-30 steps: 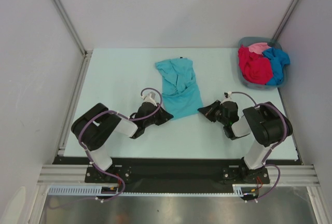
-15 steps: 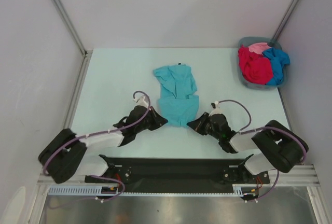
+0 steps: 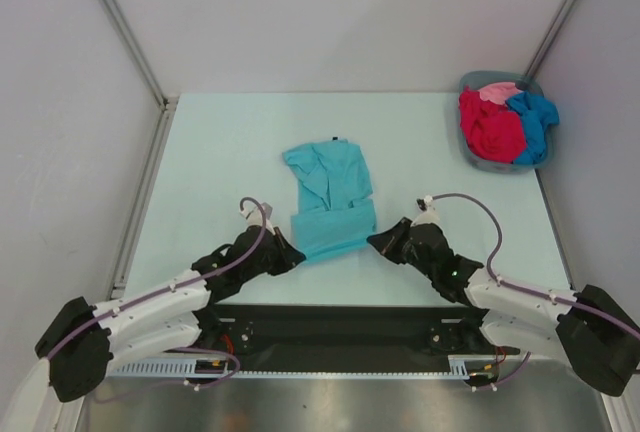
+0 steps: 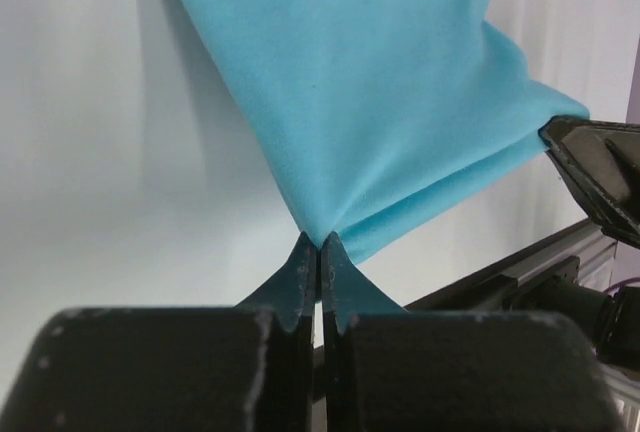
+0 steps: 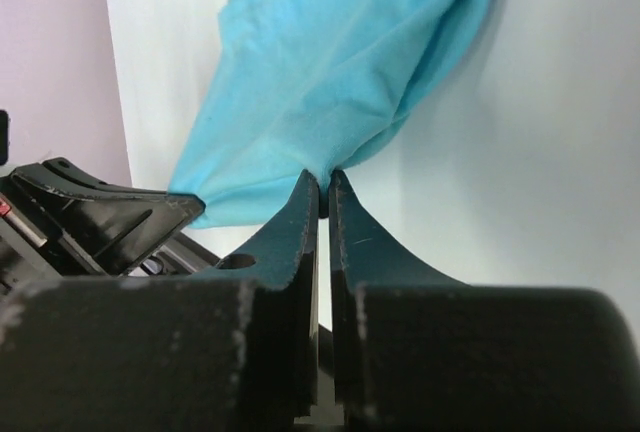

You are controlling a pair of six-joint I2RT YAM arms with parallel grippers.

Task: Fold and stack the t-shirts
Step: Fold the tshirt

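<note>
fingers (image 4: 300, 277) on both arms clamp the near corners of the teal t-shirt (image 3: 330, 192), it looks partly folded already, other tees (image 3: 490, 127) sit in the basket (image 3: 480, 164).

Centre frame, a t-shirt (image 3: 328, 197) lies on the table (image 3: 220, 152), my left gripper (image 3: 296, 254) at its lower-left corner, my right gripper (image 3: 373, 240) at its lower-right. Upper right, a basket (image 3: 488, 166) holds more shirts (image 3: 495, 122).
</note>
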